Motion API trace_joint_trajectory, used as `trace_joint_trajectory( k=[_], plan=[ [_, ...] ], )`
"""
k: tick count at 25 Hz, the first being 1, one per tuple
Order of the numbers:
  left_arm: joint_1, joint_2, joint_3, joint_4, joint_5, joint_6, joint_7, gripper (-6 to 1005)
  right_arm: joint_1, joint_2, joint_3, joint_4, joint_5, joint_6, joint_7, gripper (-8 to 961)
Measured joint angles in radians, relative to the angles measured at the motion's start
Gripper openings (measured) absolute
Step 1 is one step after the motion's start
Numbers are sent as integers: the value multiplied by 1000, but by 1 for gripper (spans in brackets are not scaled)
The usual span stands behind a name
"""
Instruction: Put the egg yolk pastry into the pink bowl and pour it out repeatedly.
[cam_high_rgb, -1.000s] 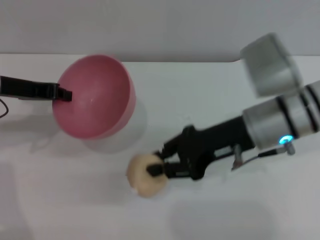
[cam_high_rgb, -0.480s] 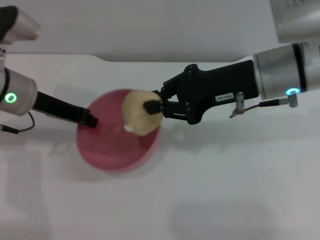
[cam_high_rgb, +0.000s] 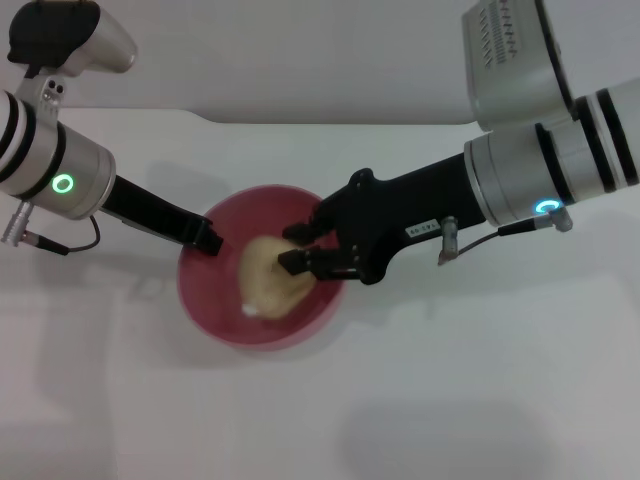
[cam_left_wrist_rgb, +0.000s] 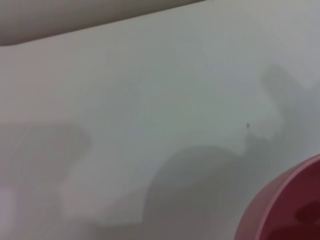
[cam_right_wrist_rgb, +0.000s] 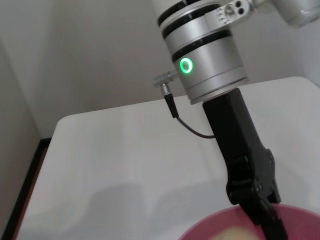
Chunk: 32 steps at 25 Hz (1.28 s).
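Two arms, one bowl, one pastry on a plain white tabletop (cam_high_rgb: 480, 400). At left, left gripper (cam_high_rgb: 207, 238) with jaws clamped on the rim of the glossy, round pink bowl (cam_high_rgb: 205, 300). Inside it, one matte, doughy beige egg yolk pastry (cam_high_rgb: 265, 275). At right, right gripper (cam_high_rgb: 295, 250), black jaws parted beside the pastry, gripping nothing.

A small white label (cam_high_rgb: 424, 229) sits on the right arm, mid-frame. Its print is too small to read. More printed marks show on the arm's silver housing, top right.
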Motion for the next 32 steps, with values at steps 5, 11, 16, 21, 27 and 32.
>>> trace_joint_trajectory(
  k=[5, 11, 16, 21, 27, 32],
  plan=[
    [-1, 0, -3, 0, 11, 11, 0, -1, -6, 0, 11, -6, -5, 2, 1, 220],
    [3, 1, 0, 0, 16, 38, -1, -1, -25, 1, 51, -27, -16, 41, 2, 490],
    [75, -4, 23, 76, 2, 127, 8, -1, -75, 1, 209, -2, -15, 122, 6, 614],
    [275, -8, 220, 280, -65, 406, 7, 0, -139, -3, 359, 74, -16, 174, 6, 613],
    [487, -4, 555, 482, -44, 775, 157, 0, -209, -3, 453, 123, -15, 182, -6, 614],
    [566, -3, 769, 503, 31, 1108, 234, -1, -233, -4, 516, 149, -11, 187, -7, 614]
  ],
)
